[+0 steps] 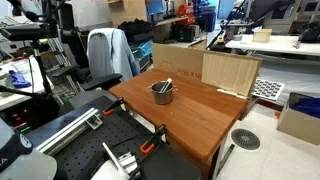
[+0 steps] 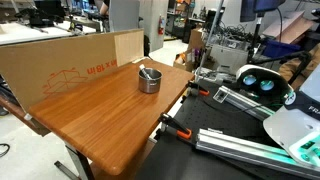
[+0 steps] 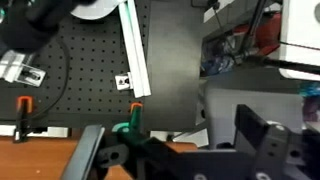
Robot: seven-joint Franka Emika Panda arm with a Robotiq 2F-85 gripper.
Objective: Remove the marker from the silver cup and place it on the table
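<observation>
Resting: marker (image 2: 146, 71) in silver cup (image 2: 149, 82) | cardboard (image 2: 60, 72) red print illegible | hand (image 3: 215, 160) state unclear

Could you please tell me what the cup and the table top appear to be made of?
The silver cup looks like metal: grey with a dull sheen. The table seems to be wood or wood veneer: smooth, reddish-brown, faintly glossy.

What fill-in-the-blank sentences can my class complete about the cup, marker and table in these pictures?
1. Leaning inside the silver cup is a ____.
2. The cup stands on the reddish-brown wooden ____.
3. Upright along one edge of that surface stands a brown ____ panel.
Missing words: marker; table; cardboard.
</observation>
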